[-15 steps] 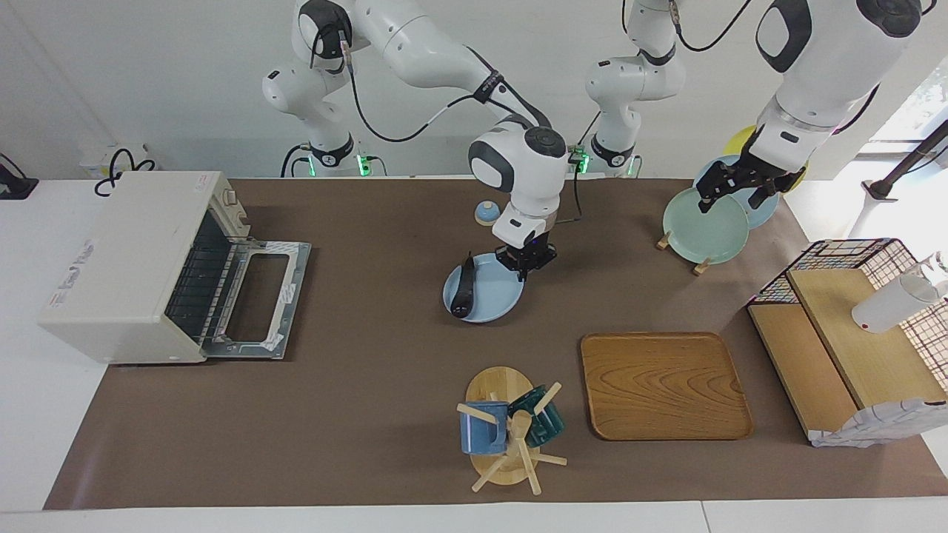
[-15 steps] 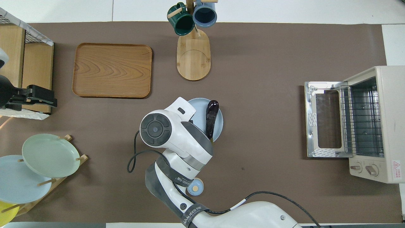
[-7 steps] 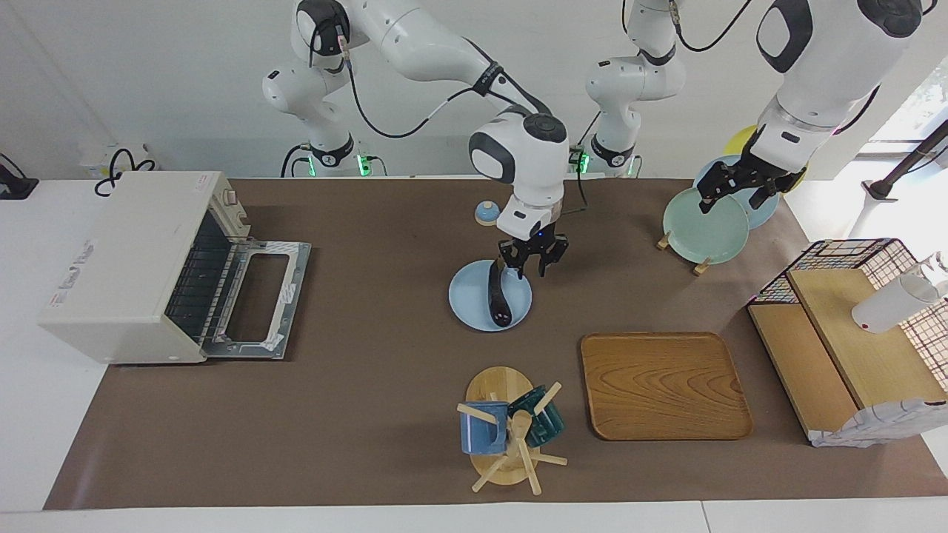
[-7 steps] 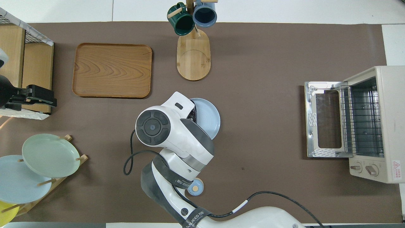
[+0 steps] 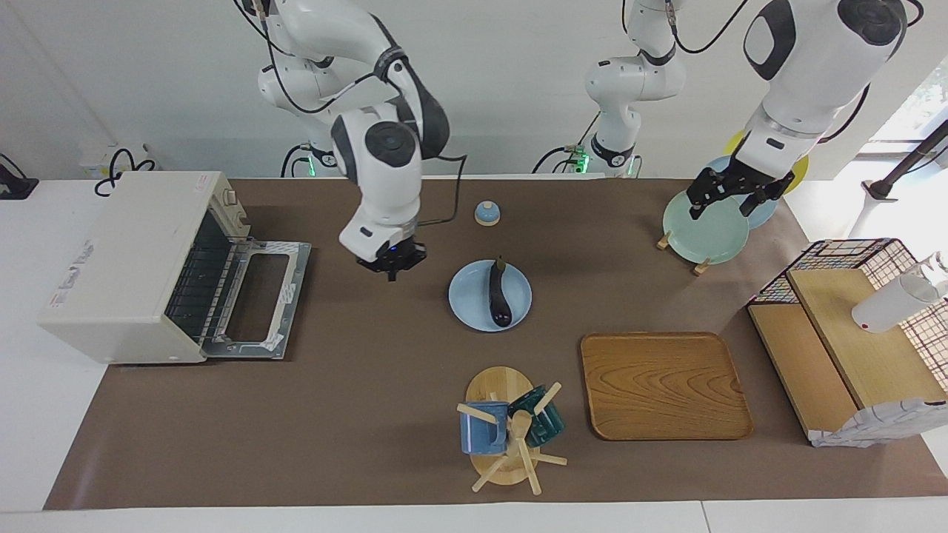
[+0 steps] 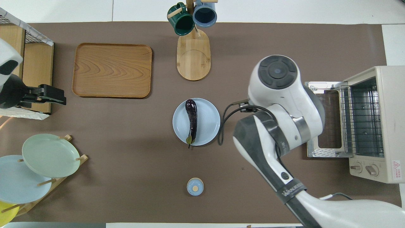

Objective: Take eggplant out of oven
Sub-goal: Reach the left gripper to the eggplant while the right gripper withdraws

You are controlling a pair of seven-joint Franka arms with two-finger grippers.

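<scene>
Your right hand [image 5: 392,271] — fingers closed, empty — has just swung off the slim glossy purple-black eggplant [image 5: 499,292], which is now lying on the round pale-blue plate [image 5: 466,303], well apart from the open cream-white toaster oven [image 5: 126,259] — removal looks done, while your left hand [image 5: 729,194] is waiting open.

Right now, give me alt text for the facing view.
A slim dark purple eggplant lies on a round light-blue plate mid-table, outside the cream-white toaster oven, whose door hangs open. The right hand, shut, hovers between them; the left hand waits, open, over the plate rack.
</scene>
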